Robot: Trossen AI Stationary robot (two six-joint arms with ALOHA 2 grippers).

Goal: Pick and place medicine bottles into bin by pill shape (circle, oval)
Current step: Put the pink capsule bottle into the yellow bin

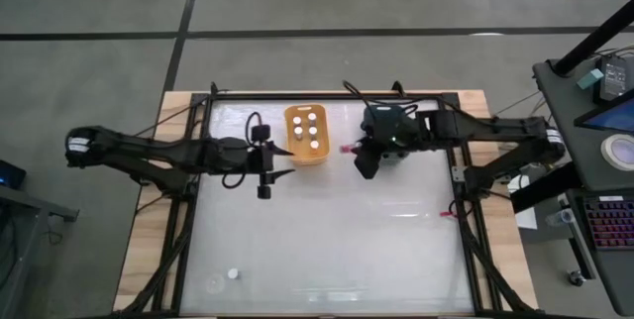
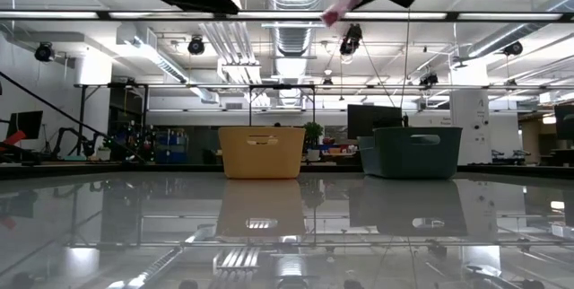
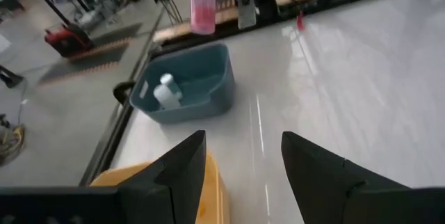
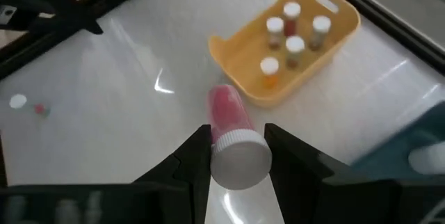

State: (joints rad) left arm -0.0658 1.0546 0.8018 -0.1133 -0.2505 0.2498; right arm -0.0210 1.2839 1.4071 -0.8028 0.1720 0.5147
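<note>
Right hand [image 4: 236,156] gripping pink bottle [image 4: 231,131], no label readable

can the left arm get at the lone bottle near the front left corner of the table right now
Probably yes. The left gripper is open and holds nothing, and the bare table lies between it and the lone bottle. The right gripper, holding the pink bottle, is off to the other side.

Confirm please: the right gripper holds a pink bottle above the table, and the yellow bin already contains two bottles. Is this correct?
Not quite. The right gripper does hold the pink bottle above the table, but the yellow bin contains five bottles, not two; the right wrist view shows them.
</note>
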